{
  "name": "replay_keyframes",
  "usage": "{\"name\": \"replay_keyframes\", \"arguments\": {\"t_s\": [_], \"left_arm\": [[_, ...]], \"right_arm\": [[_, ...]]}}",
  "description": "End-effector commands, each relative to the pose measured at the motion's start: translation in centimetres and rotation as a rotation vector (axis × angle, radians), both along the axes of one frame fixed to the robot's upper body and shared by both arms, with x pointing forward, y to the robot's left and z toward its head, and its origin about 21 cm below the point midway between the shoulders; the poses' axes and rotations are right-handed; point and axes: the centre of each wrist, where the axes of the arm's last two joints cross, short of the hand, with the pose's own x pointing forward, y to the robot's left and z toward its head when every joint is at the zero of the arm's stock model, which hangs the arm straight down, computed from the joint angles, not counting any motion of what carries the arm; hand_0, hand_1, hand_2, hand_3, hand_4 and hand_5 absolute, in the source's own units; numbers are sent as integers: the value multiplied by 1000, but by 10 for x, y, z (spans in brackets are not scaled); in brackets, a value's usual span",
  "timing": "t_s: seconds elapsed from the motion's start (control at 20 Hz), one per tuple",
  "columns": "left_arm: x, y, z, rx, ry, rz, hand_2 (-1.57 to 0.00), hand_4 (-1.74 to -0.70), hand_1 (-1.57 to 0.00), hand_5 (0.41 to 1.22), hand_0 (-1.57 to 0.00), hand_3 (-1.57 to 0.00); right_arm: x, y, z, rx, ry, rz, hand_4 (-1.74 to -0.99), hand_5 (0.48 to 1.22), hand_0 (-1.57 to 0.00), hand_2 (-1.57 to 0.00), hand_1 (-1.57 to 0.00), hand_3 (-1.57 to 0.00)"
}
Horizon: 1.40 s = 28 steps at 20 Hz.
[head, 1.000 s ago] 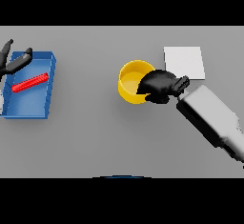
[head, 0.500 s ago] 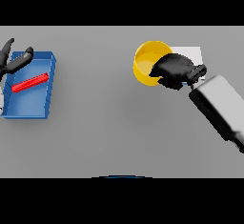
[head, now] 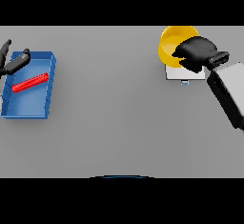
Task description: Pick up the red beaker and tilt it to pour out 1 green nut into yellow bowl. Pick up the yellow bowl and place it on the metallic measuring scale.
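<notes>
Head view: bowl point(head: 172, 44), yellow, is held by the rim in the right hand point(head: 196, 54), fingers curled round its near wall, above the far edge of the scale point(head: 185, 73). It is judged rigid, light and smooth-walled, best taken at the rim. Left hand point(head: 10, 62) is seen at the blue tray point(head: 27, 109), fingers relaxed.

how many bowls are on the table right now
1: the yellow bowl, gripped by the right hand at the far right, over the scale. No others visible; none in the blue tray.
</notes>
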Motion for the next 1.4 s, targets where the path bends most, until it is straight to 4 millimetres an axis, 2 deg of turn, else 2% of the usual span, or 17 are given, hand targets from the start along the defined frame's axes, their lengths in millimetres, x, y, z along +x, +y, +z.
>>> {"name": "replay_keyframes", "arguments": {"t_s": [0.0, 0.2, 0.35, 0.6, 0.75, 0.85, 0.9, 0.95, 1.0, 1.05, 1.1, 1.2, 1.25, 1.35], "left_arm": [[-1, 0, 1, -4, -1, -3, 1, -853, 1, 761, 1, 1], [-2, -3, 3, -10, 9, 8, 1, -865, 1, 779, 1, 1], [4, -6, 3, 2, 18, 11, 1, -863, 1, 797, 1, 1], [3, -2, 0, 13, 19, 20, 1, -854, 1, 807, 1, 1], [2, -5, -2, 6, 35, 12, 1, -847, 1, 796, 1, 1], [4, -2, 4, 13, 19, 5, 1, -844, 1, 783, 1, 1], [5, -7, 2, 16, 24, 3, 1, -842, 1, 780, 1, 1], [3, -6, 1, 13, 28, 3, 1, -838, 1, 779, 1, 1], [4, -3, 4, 16, 29, 6, 1, -836, 1, 775, 1, 1], [4, -5, 3, 10, 28, 1, 1, -837, 1, 773, 1, 1], [3, -5, 0, 11, 29, 0, 1, -836, 1, 774, 1, 1], [4, -5, -1, 6, 35, 11, 1, -835, 1, 768, 1, 1], [5, -7, 3, 1, 21, 8, 1, -839, 1, 764, 1, 1], [2, -5, -1, -7, 21, -2, 1, -837, 1, 760, 1, 1]], "right_arm": [[4, -6, -1, 7, 3, -16, -1741, 1221, -1569, -1551, -1571, -1154], [16, -23, -12, 22, 9, -74, -1741, 1221, -1570, -1500, -1571, -1181], [19, -32, -25, 37, 18, -84, -1741, 1221, -1571, -1428, -1571, -1290], [23, -35, -45, 44, 63, -130, -1741, 1221, -1571, -1382, -1571, -1384], [23, -38, -50, 34, 74, -147, -1741, 1221, -1571, -1380, -1571, -1417], [24, -39, -50, 35, 80, -136, -1741, 1221, -1571, -1374, -1571, -1448], [25, -38, -50, 35, 81, -142, -1741, 1221, -1571, -1404, -1571, -1376], [26, -38, -48, 38, 78, -145, -1741, 1221, -1565, -1437, -1496, -1249], [25, -39, -48, 36, 91, -153, -1682, 1221, -1558, -1343, -1428, -1110], [24, -39, -48, 37, 96, -154, -1632, 1145, -1471, -1178, -1285, -959], [25, -37, -47, 58, 104, -169, -1592, 1074, -1335, -1007, -1125, -816], [26, -35, -48, 82, 129, -184, -1535, 965, -946, -708, -811, -576], [24, -37, -51, 94, 145, -185, -1513, 923, -757, -579, -673, -476], [24, -40, -48, 97, 154, -197, -1485, 863, -484, -376, -459, -318]]}}
